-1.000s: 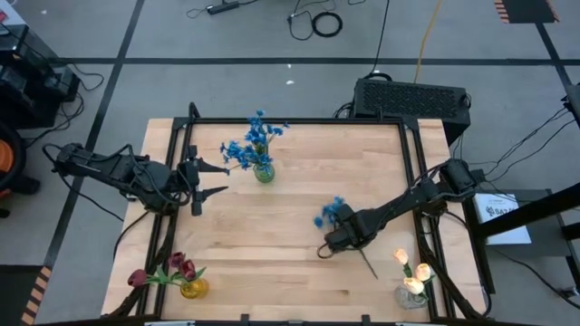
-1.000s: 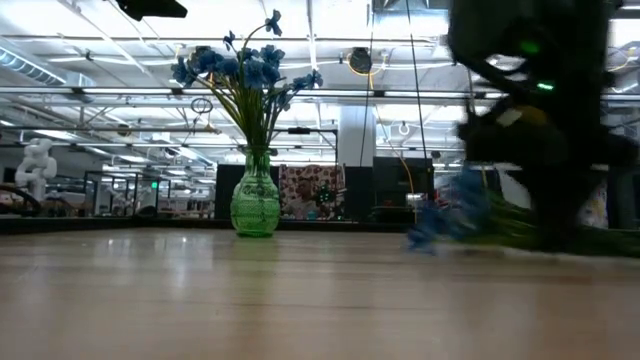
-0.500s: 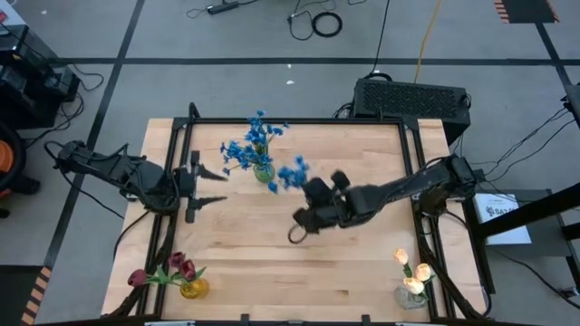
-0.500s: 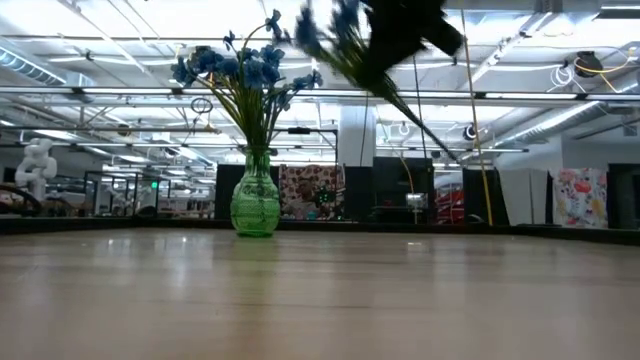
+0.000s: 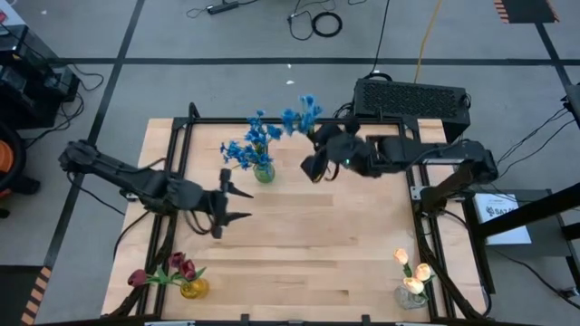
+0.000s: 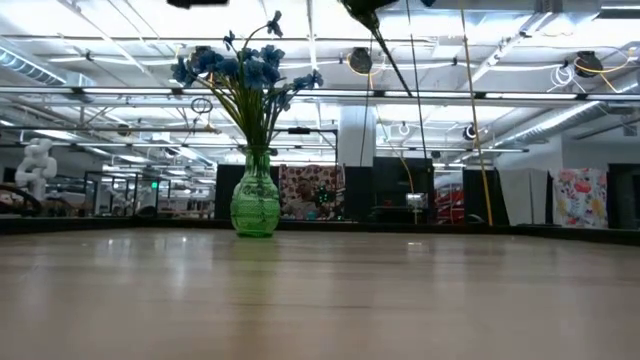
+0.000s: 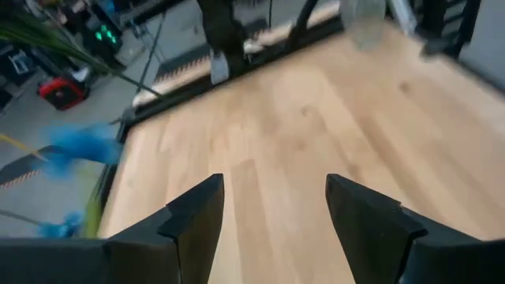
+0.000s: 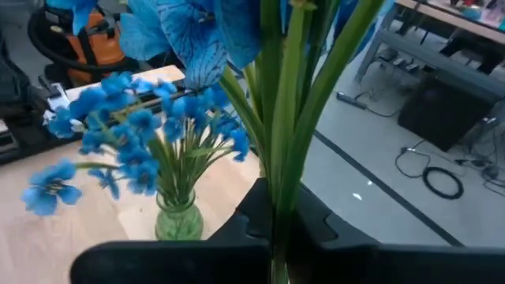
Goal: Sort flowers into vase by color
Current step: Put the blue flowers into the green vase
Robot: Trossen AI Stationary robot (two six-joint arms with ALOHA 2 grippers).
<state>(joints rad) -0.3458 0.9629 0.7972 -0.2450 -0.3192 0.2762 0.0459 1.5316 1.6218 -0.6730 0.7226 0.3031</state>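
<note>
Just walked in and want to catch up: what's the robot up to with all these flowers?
It is sorting flowers by color. The right gripper holds a blue flower sprig in the air beside the green vase, which already has blue flowers in it. The left gripper hangs open over the table, holding nothing. Red tulips stand in a yellow vase and cream tulips in a clear vase, both at the near edge.
</note>
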